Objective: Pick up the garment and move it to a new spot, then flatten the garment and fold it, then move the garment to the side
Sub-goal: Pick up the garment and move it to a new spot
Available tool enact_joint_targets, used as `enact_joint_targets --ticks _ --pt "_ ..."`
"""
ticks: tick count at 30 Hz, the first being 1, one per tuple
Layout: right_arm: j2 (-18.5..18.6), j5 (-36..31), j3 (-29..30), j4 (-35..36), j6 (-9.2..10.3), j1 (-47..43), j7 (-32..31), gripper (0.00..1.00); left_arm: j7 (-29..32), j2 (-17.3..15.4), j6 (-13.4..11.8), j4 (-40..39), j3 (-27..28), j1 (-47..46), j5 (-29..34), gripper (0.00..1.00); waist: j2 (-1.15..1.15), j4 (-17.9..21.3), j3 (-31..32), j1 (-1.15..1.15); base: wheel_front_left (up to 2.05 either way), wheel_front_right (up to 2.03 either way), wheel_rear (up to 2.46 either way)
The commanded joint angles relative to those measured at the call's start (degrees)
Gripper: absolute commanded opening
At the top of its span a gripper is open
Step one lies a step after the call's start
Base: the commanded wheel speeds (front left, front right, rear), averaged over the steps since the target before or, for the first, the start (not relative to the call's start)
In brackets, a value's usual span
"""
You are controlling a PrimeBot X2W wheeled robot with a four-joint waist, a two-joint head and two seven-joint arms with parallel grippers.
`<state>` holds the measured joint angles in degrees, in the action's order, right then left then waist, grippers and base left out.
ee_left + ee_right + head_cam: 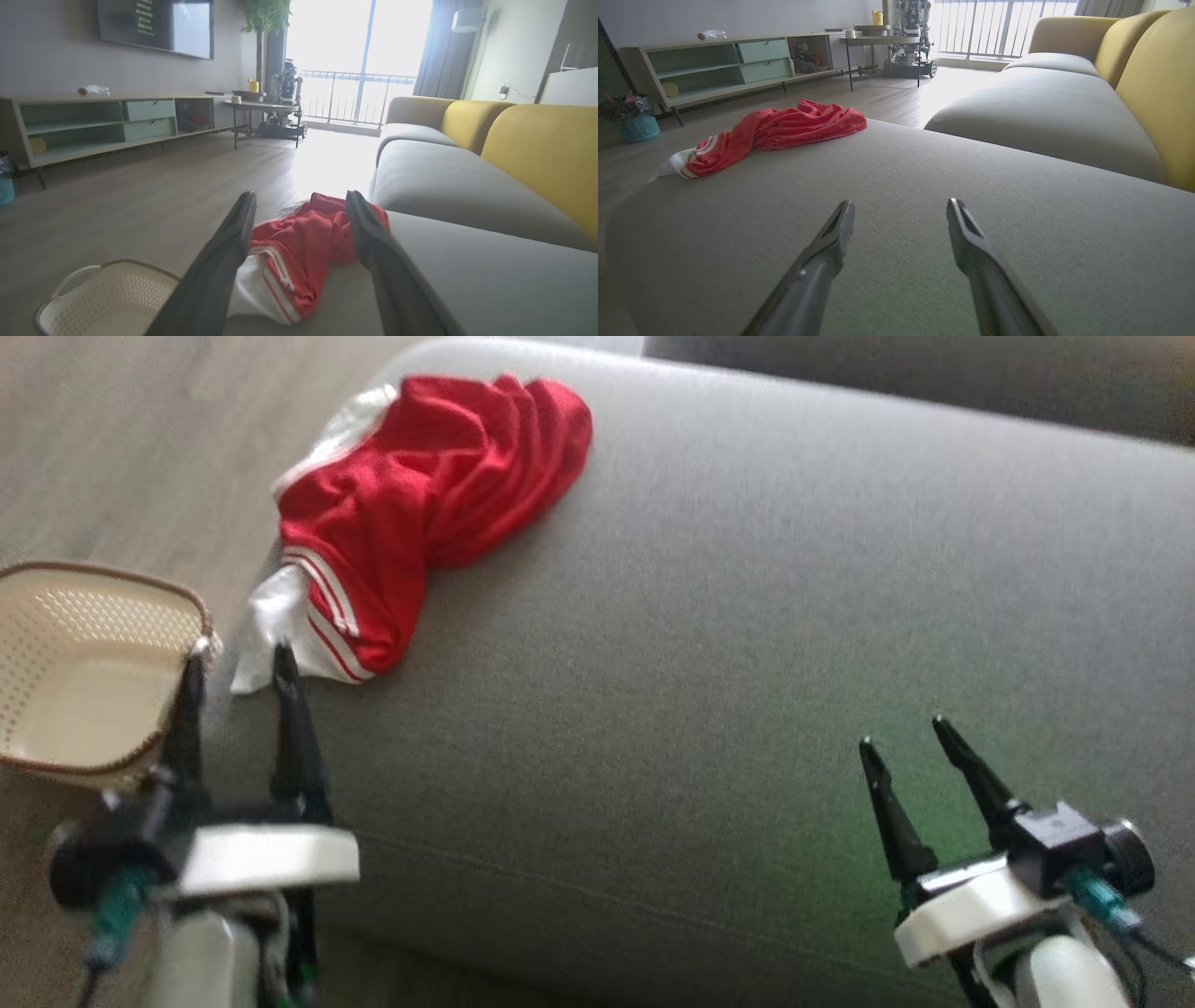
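A crumpled red garment (420, 504) lies at the edge of a grey sofa seat (700, 663), with the left gripper (235, 658) spread empty just beside its striped hem and the right gripper (902, 733) spread empty well apart.

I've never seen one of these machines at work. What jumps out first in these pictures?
The crumpled red garment with white stripes stands out, lying at the left edge of the grey sofa seat. The left gripper stands open close to its striped end, with a cream basket on the floor beside it; the right gripper hangs open over bare seat, far from the garment.
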<state>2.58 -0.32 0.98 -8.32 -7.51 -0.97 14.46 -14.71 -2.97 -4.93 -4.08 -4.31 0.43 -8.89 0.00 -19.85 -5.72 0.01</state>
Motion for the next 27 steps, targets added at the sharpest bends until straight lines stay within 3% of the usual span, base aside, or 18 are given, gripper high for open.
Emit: enact_joint_targets --ticks 1,8,11,19,27 --pt "0.30 -0.39 -0.90 2.18 0.02 4.09 0.53 1.00 -0.29 0.09 0.27 -2.20 3.57 -5.52 0.45 1.00 0.00 1.39 -4.80 -0.01 0.00 0.00 0.00" --pt "0.30 -2.71 -0.51 3.06 0.02 7.50 0.53 1.00 -0.29 -0.16 4.25 2.93 6.06 -17.13 0.44 1.00 0.00 3.03 -11.52 -0.01 0.00 0.00 0.00" --pt "0.30 -3.78 -0.19 3.65 0.02 9.02 0.53 1.00 -0.29 -1.00 6.19 8.67 7.26 -23.63 -0.15 1.00 0.00 3.91 -14.03 -0.01 0.00 0.00 0.00" --pt "0.82 -5.65 0.30 5.14 0.02 11.59 0.53 1.00 3.41 -4.31 9.44 33.34 9.45 -43.58 -5.19 1.00 0.00 5.73 -19.07 -0.01 0.00 0.00 0.00" --pt "1.94 -4.89 -1.12 7.05 0.02 14.91 0.54 1.00 12.06 -7.42 9.59 55.81 10.30 -58.28 -7.83 1.00 0.00 8.23 -24.07 -0.01 0.00 0.00 0.00"
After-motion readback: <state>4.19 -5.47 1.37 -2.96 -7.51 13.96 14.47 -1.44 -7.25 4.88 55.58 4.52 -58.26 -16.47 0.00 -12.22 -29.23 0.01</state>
